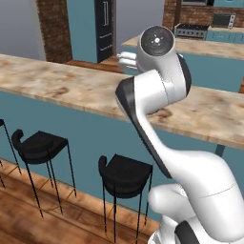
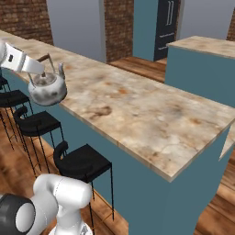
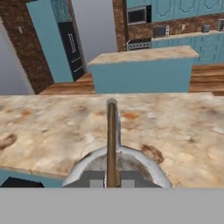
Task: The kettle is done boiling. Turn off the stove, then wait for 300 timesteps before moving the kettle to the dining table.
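Gripper (image 3: 112, 177) is pinching the kettle (image 2: 47, 89) by its handle, holding it above the bench's (image 2: 137, 114) near edge.

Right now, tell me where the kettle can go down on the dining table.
The dining table is bare beyond the kettle, which hangs at its near edge from the hand. Free stone runs right to the end corner. Stools crowd only the floor below.

kettle (image 2: 47, 89) shiny mottled silver; dining table (image 2: 137, 114) top beige marbled, base teal; stools (image 1: 125, 175) black; walls red brick
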Robot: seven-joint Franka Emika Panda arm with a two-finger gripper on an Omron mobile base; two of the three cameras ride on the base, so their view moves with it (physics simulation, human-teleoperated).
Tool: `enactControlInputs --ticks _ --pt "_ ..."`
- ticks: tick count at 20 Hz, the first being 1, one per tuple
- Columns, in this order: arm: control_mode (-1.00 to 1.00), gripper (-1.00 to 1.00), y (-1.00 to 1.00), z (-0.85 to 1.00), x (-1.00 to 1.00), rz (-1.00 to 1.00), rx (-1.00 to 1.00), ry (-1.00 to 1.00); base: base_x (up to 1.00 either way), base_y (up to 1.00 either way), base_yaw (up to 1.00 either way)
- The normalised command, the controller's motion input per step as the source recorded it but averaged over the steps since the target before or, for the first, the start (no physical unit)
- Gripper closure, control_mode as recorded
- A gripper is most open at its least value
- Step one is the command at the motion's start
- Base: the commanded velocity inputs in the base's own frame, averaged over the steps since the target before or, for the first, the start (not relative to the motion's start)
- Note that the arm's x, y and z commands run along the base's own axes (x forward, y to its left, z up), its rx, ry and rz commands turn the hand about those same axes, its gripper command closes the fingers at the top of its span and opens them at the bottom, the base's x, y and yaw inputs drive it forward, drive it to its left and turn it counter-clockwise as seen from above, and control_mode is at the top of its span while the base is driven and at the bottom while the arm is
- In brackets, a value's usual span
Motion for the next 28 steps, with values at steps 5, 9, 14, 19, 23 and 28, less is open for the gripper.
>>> enactControlInputs --ticks 5,9,14,19,23,28 --pt "-1.00 1.00 -0.16 -0.02 0.39 0.00 0.04 0.00 0.00 0.00 0.00" --pt "-1.00 1.00 -0.13 -0.05 0.37 0.00 0.03 0.00 0.00 0.00 0.00" --pt "-1.00 1.00 -0.06 -0.12 0.31 0.00 0.00 0.00 0.00 0.00 0.00" --pt "-1.00 1.00 0.00 -0.11 0.33 0.00 0.00 0.02 0.00 0.00 0.00" --pt "-1.00 1.00 0.00 -0.05 0.31 0.00 0.00 0.01 0.00 0.00 0.00" --pt "-1.00 1.00 0.00 -0.06 0.26 0.00 0.00 0.00 0.00 0.00 0.00"
